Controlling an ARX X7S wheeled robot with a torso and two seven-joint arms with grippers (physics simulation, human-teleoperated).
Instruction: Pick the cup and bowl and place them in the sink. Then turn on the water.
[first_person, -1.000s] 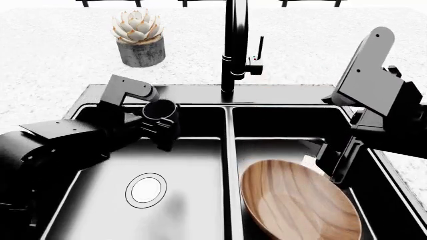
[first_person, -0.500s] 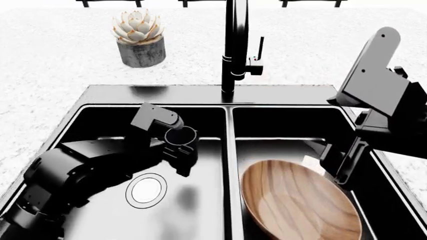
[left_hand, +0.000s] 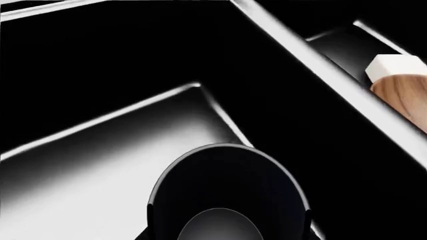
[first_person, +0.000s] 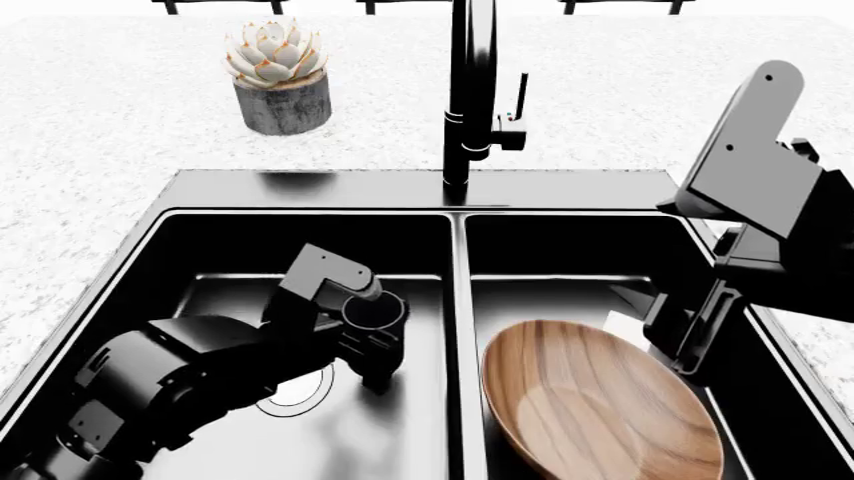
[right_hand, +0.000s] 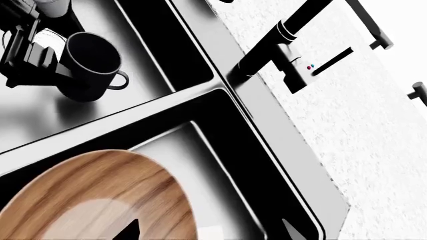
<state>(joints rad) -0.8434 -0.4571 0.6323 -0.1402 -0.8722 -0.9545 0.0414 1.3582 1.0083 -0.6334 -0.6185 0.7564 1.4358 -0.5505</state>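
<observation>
Item: cup (first_person: 372, 313). Small black mug with a loop handle, upright, mouth up, low inside the left basin of the sink (first_person: 167, 215), just to the right of the round drain (first_person: 310, 392). Your left hand (first_person: 375, 345) is clamped on its side wall; the right wrist view shows the mug held that way, handle pointing away from the hand. Whether its base touches the basin floor cannot be told.

Item: bowl (first_person: 601, 400). Wide wooden bowl, tilted, lying in the right basin against the centre divider. This part of the task looks done. A small white block (left_hand: 395, 66) sits at its rim; what it is cannot be told.

Item: right hand (first_person: 681, 345). Hangs in the right basin by the bowl's far rim, holding nothing visible. Whether it stands open or closed cannot be told from these views.

Item: faucet (first_person: 470, 95). Tall black spout behind the divider, small side lever (first_person: 513, 110) on its right. No water runs.

Step in hand: setting the cup down in the left basin.

Next move, as judged: ease the cup onto the floor, open your left hand and lift it straight up so the mug does not tip. Then bring a hand to the lever; the right one is nearer.
</observation>
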